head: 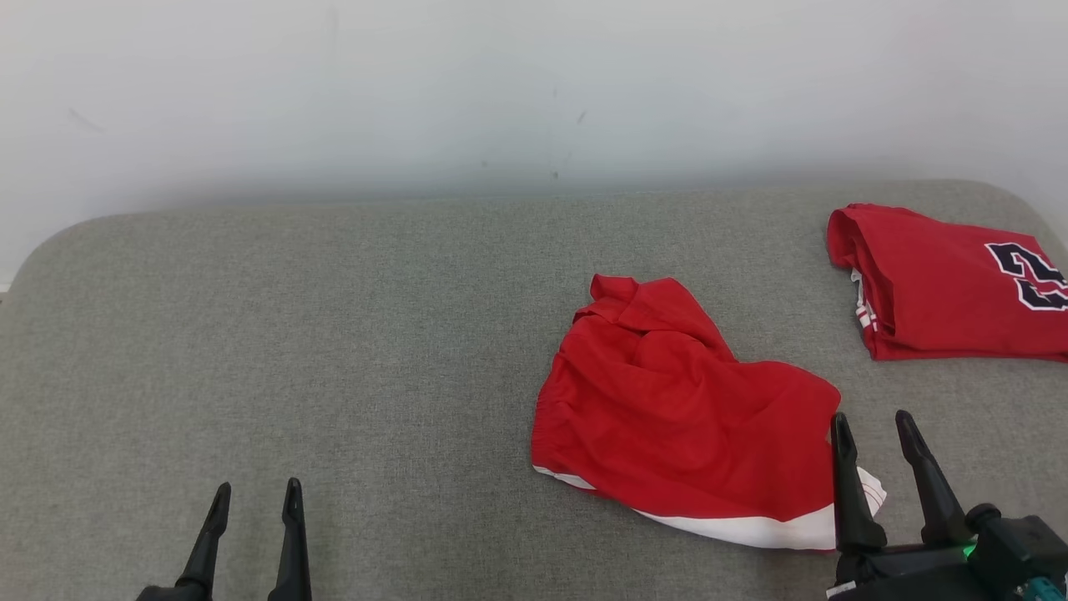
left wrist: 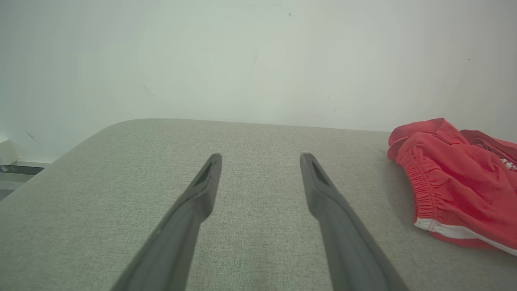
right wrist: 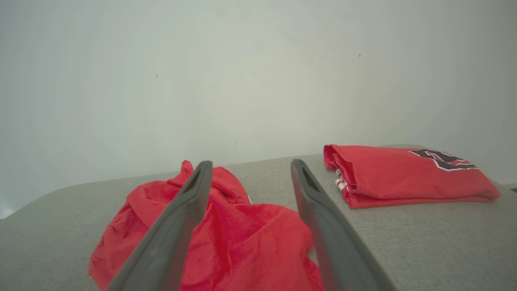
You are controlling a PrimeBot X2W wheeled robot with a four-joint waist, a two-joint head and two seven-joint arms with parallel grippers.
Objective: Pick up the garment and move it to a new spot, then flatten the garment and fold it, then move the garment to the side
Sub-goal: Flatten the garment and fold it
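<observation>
The garment [head: 684,417] is a crumpled pair of red shorts with a white hem, lying right of centre on the grey padded surface [head: 334,351]. The left wrist view has the garment [left wrist: 464,190] at its right edge, and the right wrist view has the garment [right wrist: 226,234] low down beneath the fingers. My right gripper [head: 874,426] stands open at the shorts' near right corner, with nothing between its fingers [right wrist: 190,202]. My left gripper [head: 257,492] is open at the lower left, well clear of the cloth, over bare surface [left wrist: 260,159].
A folded red jersey [head: 943,284] with a dark number lies at the far right of the surface, also seen as a folded jersey [right wrist: 404,173] in the right wrist view. A pale wall [head: 501,92] runs behind the surface. The surface's corners are rounded.
</observation>
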